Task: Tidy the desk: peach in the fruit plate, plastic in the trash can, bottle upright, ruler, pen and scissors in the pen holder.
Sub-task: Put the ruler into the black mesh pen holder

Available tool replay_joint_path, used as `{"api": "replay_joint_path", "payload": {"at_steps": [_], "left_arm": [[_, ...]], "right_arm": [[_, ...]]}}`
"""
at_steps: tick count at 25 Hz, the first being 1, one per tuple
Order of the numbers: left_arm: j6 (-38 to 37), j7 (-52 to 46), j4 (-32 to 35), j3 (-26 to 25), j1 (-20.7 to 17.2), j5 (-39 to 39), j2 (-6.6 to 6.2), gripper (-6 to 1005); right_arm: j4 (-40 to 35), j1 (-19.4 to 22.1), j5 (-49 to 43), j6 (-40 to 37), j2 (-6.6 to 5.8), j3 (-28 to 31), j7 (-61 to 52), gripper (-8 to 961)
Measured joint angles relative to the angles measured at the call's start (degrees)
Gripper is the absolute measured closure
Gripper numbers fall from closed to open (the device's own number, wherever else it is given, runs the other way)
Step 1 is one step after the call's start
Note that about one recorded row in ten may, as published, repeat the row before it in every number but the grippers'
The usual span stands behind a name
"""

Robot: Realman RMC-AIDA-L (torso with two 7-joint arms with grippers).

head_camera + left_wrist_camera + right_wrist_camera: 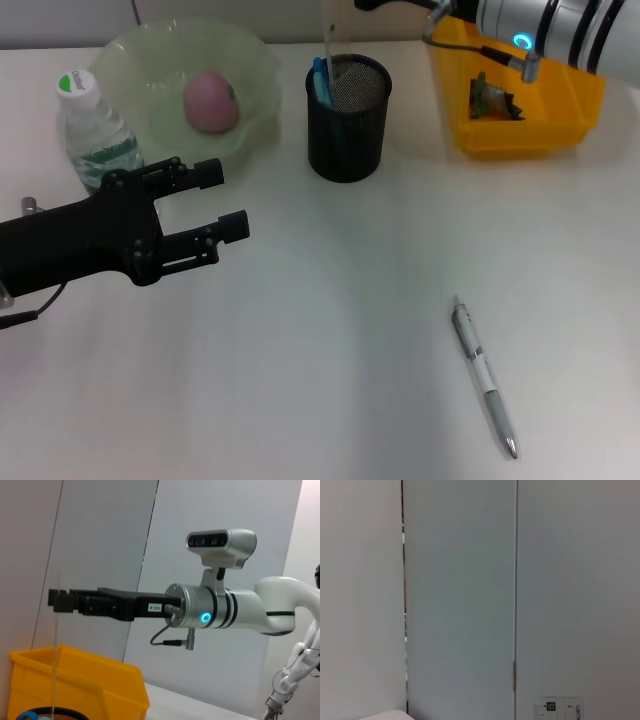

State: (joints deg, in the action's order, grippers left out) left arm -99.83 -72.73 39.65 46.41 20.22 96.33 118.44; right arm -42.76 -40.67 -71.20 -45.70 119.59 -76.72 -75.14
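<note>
Peach (209, 101), pink and round, sits in the pale green glass fruit plate (255, 55) at the back of the white surface (330, 330). Just beside the plate stands an upright clear plastic bottle (92, 135) with a white cap. The black mesh pen holder (347, 120) holds blue-handled items and a clear ruler (329, 45). Crumpled plastic (492, 100) lies in the yellow bin (520, 135). A silver pen (484, 375) lies on the surface, well apart from the holder. The left claw (232, 200) hovers with fingers apart; the right claw (57, 601) is raised above the pen holder, whether apart or together I cannot tell.
</note>
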Motion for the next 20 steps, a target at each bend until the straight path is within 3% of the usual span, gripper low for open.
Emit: {"api": "replay_joint_path", "payload": {"at_steps": [20], "left_arm": [[-0.02, 0.04, -1.56, 0.14, 1.75, -0.19, -0.04, 275]], "right_arm": [[4.01, 1.18, -0.54, -0.51, -0.34, -0.57, 0.69, 466]]}}
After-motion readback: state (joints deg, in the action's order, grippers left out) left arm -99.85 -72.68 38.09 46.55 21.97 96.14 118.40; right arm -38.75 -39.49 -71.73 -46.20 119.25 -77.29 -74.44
